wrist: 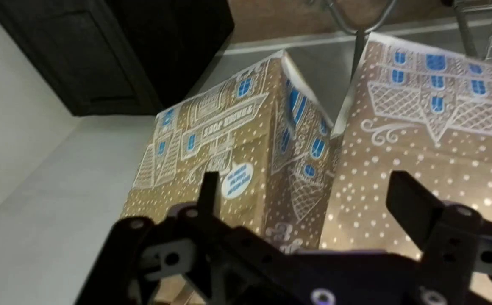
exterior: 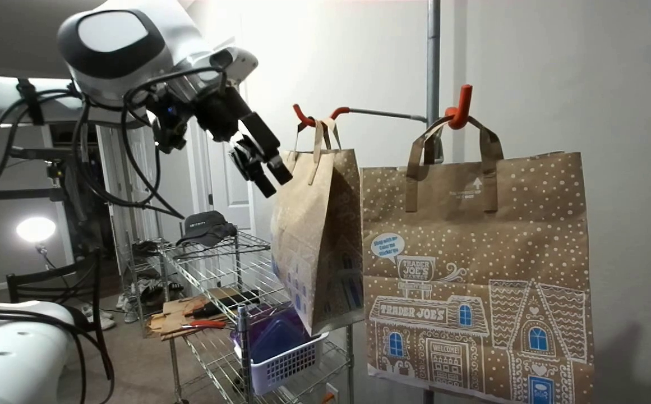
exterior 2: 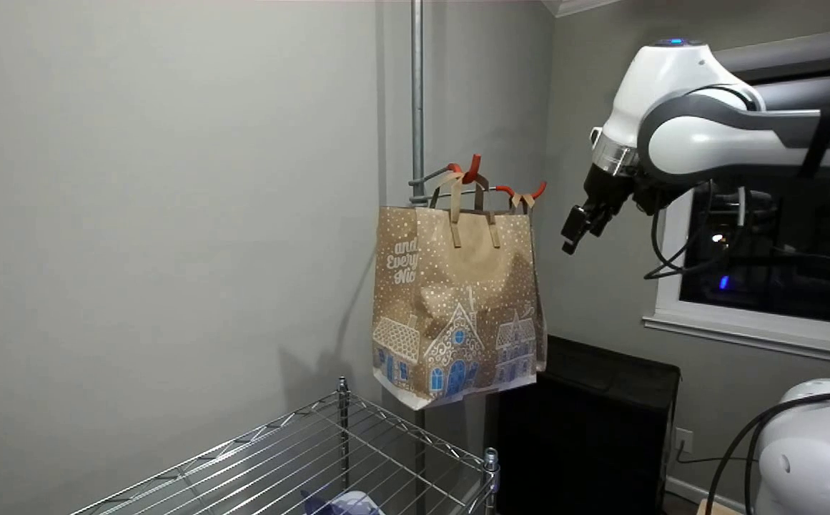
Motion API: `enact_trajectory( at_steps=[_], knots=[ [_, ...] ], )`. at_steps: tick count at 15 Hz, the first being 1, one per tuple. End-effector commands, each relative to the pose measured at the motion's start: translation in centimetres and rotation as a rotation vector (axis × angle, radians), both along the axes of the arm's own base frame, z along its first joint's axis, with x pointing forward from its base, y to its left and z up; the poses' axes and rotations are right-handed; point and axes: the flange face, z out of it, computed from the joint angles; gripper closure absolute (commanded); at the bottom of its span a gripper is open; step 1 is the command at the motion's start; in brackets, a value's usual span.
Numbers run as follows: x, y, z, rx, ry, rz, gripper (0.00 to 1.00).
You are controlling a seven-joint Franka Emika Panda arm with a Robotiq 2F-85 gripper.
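"How's the gripper (wrist: 305,188)?"
"Spread wide, holding nothing, near but apart from the paper bags (exterior: 471,252) hanging on red hooks (exterior: 463,101)."
"Their feel?"
"Probably light, soft, easily torn; I'd take the handles (exterior: 490,147)."
"What's hidden?"
"Their insides; in an exterior view the front bag (exterior 2: 472,272) mostly covers the other."
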Motion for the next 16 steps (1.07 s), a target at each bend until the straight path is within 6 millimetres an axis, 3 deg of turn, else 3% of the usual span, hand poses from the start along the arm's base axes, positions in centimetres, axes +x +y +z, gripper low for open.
enact_trajectory(
  at_steps=[1,6,7,12,13,16],
  knots=[
    [1.4,-0.2,3.6,-0.086,-0.107,-0.009,0.0],
    [0.2,-0.2,8.5,-0.093,-0.227,0.09,0.0],
    [1.1,0.5,8.9,-0.097,-0.229,0.127,0.0],
    [2.1,2.0,9.3,-0.155,-0.202,0.364,0.0],
    [1.2,2.0,9.1,-0.141,-0.212,0.265,0.0],
    [1.4,2.0,9.0,-0.139,-0.209,0.276,0.0]
  ],
)
